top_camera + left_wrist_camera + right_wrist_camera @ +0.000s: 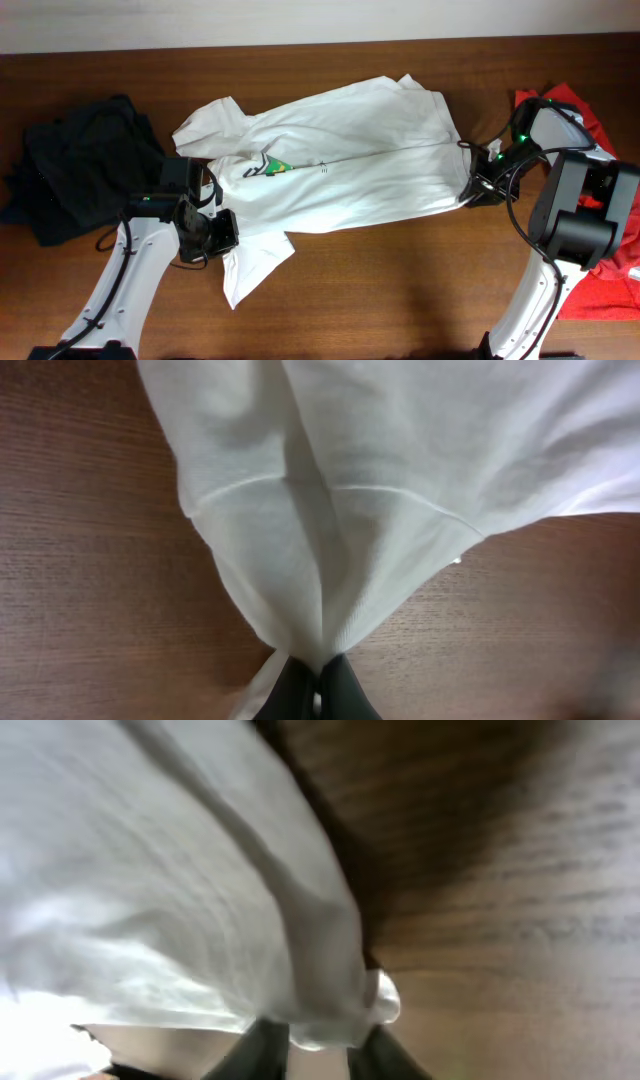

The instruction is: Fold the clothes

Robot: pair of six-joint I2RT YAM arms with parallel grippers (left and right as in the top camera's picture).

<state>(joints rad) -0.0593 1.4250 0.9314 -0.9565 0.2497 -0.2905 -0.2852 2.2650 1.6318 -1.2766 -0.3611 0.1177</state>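
Observation:
A white T-shirt (340,160) with a small green print lies spread across the middle of the wooden table. My left gripper (222,232) is shut on its sleeve at the lower left; in the left wrist view the white cloth (330,510) fans out from the pinched fingertips (318,680). My right gripper (472,192) is closing on the shirt's right edge; in the right wrist view the cloth (180,890) is bunched between the fingers (318,1045).
A black garment (75,170) lies heaped at the left edge of the table. A red garment (610,260) lies at the right edge, partly under my right arm. Bare wood (400,290) shows in front of the shirt.

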